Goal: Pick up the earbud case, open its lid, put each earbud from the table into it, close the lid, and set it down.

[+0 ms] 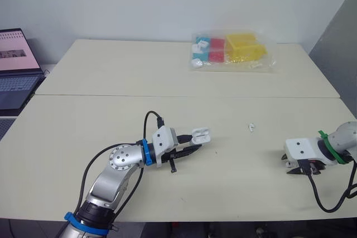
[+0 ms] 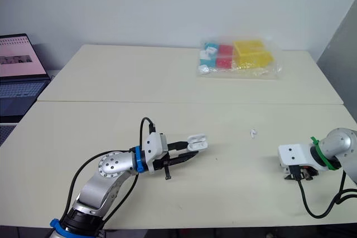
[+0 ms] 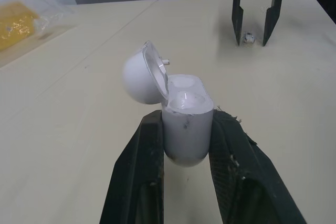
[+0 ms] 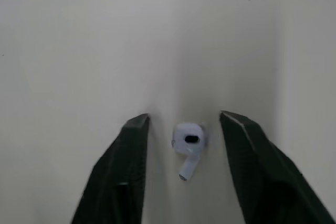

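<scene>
The left gripper [image 1: 192, 147] is pinching the lid-open earbud case [image 3: 186, 124] near the table's [image 1: 111, 82] front edge while the right gripper [image 4: 185, 115], spread, is straddling an earbud [image 4: 189, 139], which it should pinch next.

Bag of coloured blocks [image 1: 231, 51] far back; laptop [image 1: 17, 59] at left.

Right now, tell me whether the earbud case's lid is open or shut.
Open. The lid is swung back on its hinge off the earbud case, baring its inside; the left gripper clamps the case body.
</scene>
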